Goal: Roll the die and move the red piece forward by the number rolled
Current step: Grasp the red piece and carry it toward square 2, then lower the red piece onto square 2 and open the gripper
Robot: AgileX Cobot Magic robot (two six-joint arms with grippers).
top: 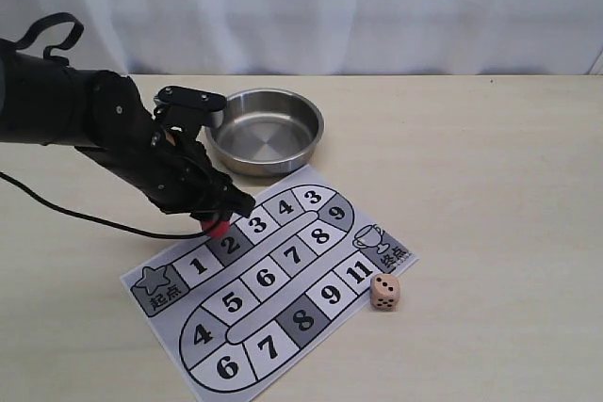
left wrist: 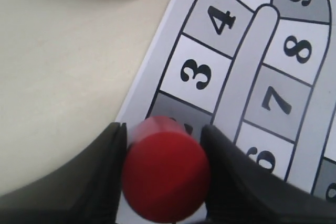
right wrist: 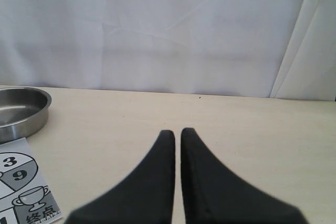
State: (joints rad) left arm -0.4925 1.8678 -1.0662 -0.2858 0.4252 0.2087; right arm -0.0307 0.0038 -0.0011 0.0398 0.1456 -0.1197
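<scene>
The red piece (left wrist: 165, 177) stands at the grey square 2 of the printed game board (top: 247, 306), and my left gripper (left wrist: 164, 129) is shut on it, a black finger pressed against each side. In the exterior view only a sliver of the red piece (top: 218, 227) shows under the left gripper (top: 224, 218). The die (top: 384, 291) lies on the table just off the board's right edge, beside square 11; its top face is too small to read. My right gripper (right wrist: 177, 132) is shut on nothing, above bare table, and is outside the exterior view.
A round steel bowl (top: 265, 129) sits behind the board, close to the left arm; the bowl's rim (right wrist: 21, 108) also shows in the right wrist view, near the board's cup corner (right wrist: 31, 203). A white curtain backs the table.
</scene>
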